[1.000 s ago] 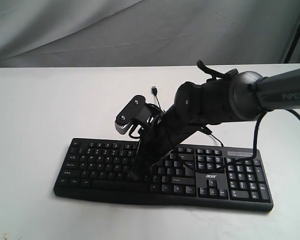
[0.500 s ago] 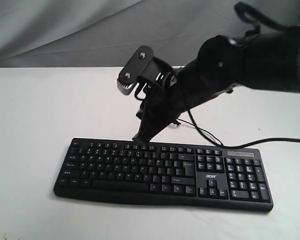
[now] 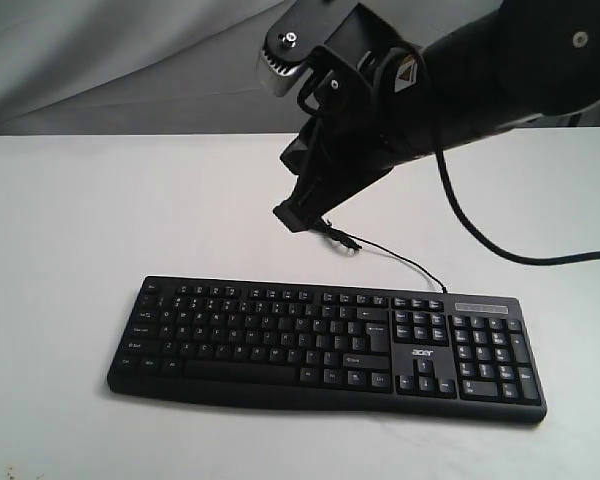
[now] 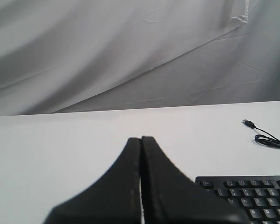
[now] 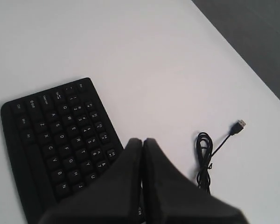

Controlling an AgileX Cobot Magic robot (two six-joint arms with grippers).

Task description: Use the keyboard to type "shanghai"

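Findings, left to right.

Left gripper (image 4: 141,141): clenched, the two black fingers pressed flat together with nothing between them. It does not appear in the exterior view. Its own camera shows only one corner of the keyboard (image 4: 245,198), lying off to one side of the fingers and clear of them, not beneath them.

Keyboard (image 3: 325,345): flat on the white table (image 3: 70,230), near the front edge. In the exterior view its long axis runs from 9 o'clock to 3 o'clock, the letter block toward 9 and the number pad toward 3. Its thin cable (image 3: 405,263) leaves the far edge toward 11 o'clock and ends in a loose USB plug (image 5: 241,124), connected to nothing.

Right gripper (image 3: 292,214): also closed tight and empty, fingers together as a single blunt point. It hangs in the air, touching no key.

Governing relation: in the exterior view the letter keys lie at about 6 o'clock from the right gripper, below it and toward the camera; its own camera looks down on the keyboard (image 5: 60,140). In my judgement the right arm is the nearer and better placed. Any next keystroke calls for a descent toward 6 o'clock. Which letters are done cannot be determined.
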